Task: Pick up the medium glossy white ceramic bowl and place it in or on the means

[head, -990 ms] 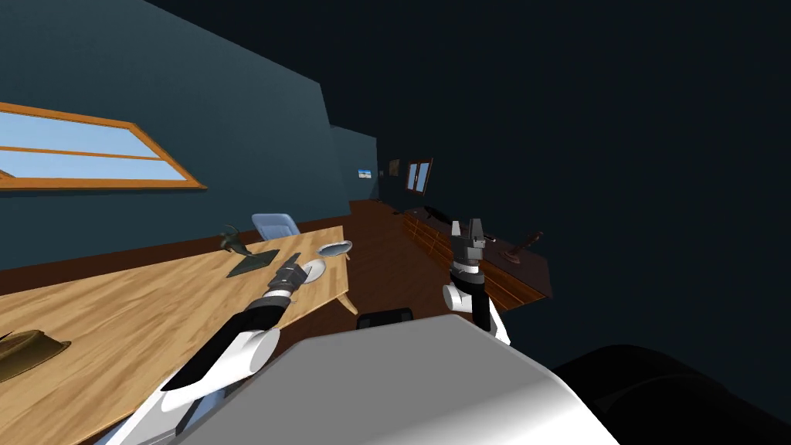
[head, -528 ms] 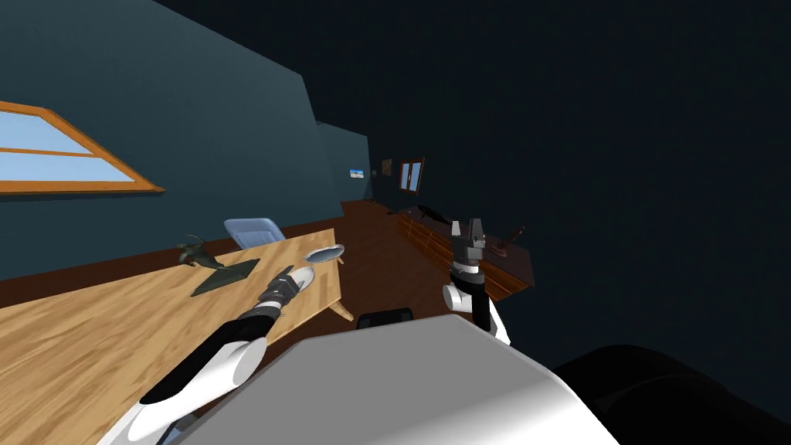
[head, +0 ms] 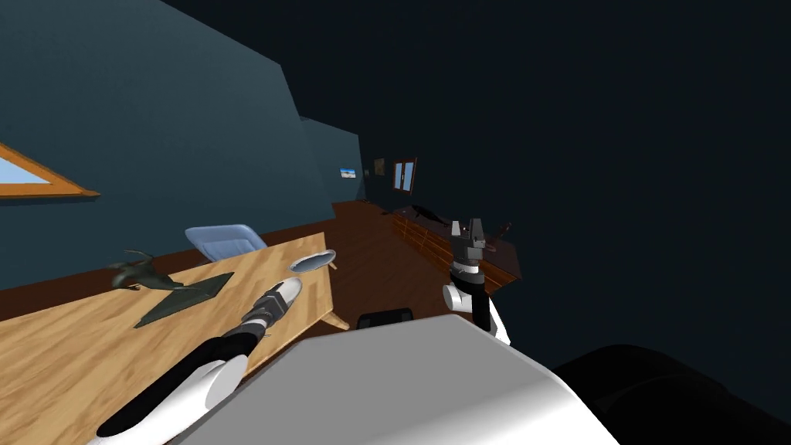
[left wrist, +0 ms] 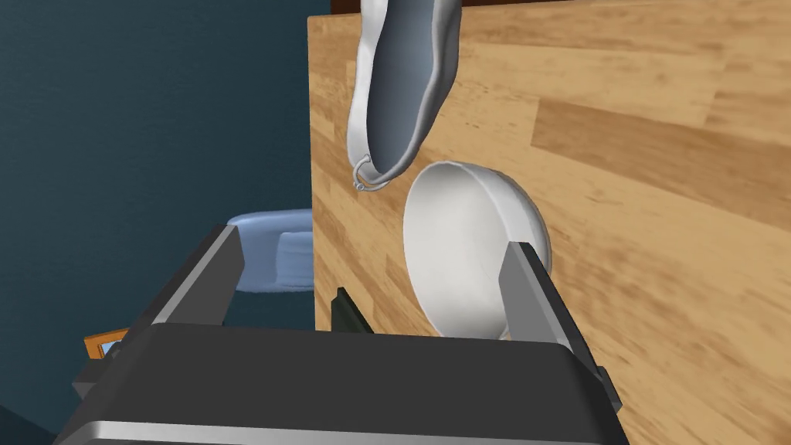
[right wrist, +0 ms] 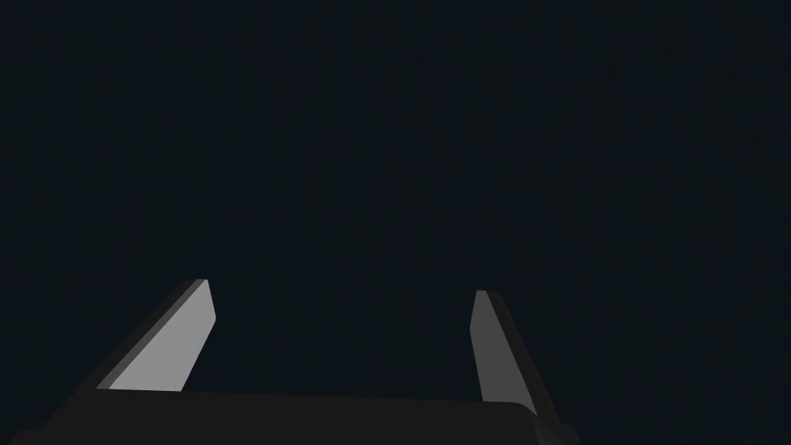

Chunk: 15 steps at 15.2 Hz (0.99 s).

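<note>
A white bowl [left wrist: 463, 247] sits on the wooden table [left wrist: 680, 255] near its corner, beside a grey-blue oval dish [left wrist: 402, 85]. My left gripper [left wrist: 375, 239] is open at the bowl, and one finger [left wrist: 529, 297] overlaps the bowl's near rim while the other hangs past the table's edge. In the head view the bowl [head: 290, 288] shows at the tip of the left gripper [head: 278, 297], with the oval dish [head: 311, 261] just beyond it. My right gripper [head: 469, 229] is raised clear of the table, and its fingers [right wrist: 193, 332] stand open on nothing.
A dark bird figurine [head: 135, 272] on a dark flat base [head: 185, 297] stands further in on the table [head: 77, 348]. A pale blue chair [head: 220, 238] sits behind the table. A dark wooden sideboard [head: 456, 251] runs along the far right.
The whole head picture has slid left, so I have turned to the right. My left gripper has stayed at the white bowl. The right arm keeps its pose.
</note>
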Motion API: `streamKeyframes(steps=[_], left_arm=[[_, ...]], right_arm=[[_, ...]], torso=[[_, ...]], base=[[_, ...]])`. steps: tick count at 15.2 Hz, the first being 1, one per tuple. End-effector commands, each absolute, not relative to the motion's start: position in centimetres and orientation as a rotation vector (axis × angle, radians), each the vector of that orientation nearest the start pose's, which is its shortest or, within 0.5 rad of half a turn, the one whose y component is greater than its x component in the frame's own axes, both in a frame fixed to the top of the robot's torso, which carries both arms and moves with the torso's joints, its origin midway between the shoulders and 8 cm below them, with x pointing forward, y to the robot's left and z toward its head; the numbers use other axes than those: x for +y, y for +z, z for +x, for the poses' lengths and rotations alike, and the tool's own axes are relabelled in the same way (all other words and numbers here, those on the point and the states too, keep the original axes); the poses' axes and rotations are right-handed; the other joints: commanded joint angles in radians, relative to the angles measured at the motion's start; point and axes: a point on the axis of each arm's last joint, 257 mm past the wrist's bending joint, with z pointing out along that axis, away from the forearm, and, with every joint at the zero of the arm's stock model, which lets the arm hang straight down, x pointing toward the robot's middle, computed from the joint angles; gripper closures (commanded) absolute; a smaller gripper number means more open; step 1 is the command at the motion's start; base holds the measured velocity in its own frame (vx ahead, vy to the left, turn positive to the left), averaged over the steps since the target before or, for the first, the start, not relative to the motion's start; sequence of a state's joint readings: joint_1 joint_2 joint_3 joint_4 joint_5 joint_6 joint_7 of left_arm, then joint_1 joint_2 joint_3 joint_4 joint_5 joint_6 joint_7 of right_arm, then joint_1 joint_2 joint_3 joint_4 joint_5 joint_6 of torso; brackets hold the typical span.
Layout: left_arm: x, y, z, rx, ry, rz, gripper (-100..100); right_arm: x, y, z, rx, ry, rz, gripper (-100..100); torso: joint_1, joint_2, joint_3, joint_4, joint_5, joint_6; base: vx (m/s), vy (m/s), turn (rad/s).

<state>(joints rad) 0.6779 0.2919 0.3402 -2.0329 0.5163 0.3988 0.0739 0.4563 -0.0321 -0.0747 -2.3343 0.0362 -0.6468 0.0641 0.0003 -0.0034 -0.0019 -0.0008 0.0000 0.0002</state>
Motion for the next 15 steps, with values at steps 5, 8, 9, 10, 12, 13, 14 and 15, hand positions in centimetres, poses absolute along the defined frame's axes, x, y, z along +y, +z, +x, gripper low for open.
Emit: streamKeyframes(steps=[5,8,9,10,12,13,14,15], left_arm=[[51.3,-35.4,24.0,1.110,-0.654,-2.032,-100],[52.0,-37.1,21.7,1.103,-0.604,-2.108,-100],[51.9,-37.1,21.7,1.103,-0.603,-2.108,-100],[52.7,-38.4,19.6,1.088,-0.559,-2.172,-100],[52.6,-38.6,19.5,1.091,-0.556,-2.178,-100],[53.2,-39.8,17.2,1.076,-0.511,-2.240,-100],[53.1,-39.9,17.2,1.078,-0.509,-2.244,-100],[53.6,-41.0,14.9,1.063,-0.463,-2.307,-100]], right_arm=[[-27.7,8.6,30.3,0.503,1.211,0.385,0],[-27.7,8.6,30.3,0.503,1.211,0.385,0],[-27.7,8.6,30.3,0.503,1.211,0.385,0],[-27.7,8.6,30.3,0.503,1.211,0.385,0],[-27.7,8.6,30.3,0.503,1.211,0.385,0],[-27.7,8.6,30.3,0.503,1.211,0.385,0],[-27.7,8.6,30.3,0.503,1.211,0.385,0],[-27.7,8.6,30.3,0.503,1.211,0.385,0]], torso=[[0.000,0.000,0.000,0.000,0.000,0.000],[0.002,-0.001,-0.001,0.000,0.000,0.000],[0.002,-0.002,-0.001,0.000,0.000,0.000],[0.001,-0.001,-0.001,0.000,0.000,0.000],[0.001,-0.001,-0.001,0.000,0.000,0.000],[0.001,-0.001,0.000,0.000,0.000,0.000],[0.001,-0.001,0.000,0.000,0.000,0.000],[0.001,-0.001,0.000,0.000,0.000,0.000]], base=[[0.068,0.003,-0.131],[0.086,0.027,-0.145],[0.071,0.017,-0.036],[0.075,0.016,-0.123],[0.065,0.018,-0.087],[0.062,0.016,-0.105],[0.073,0.024,-0.110],[0.089,0.036,-0.156]])
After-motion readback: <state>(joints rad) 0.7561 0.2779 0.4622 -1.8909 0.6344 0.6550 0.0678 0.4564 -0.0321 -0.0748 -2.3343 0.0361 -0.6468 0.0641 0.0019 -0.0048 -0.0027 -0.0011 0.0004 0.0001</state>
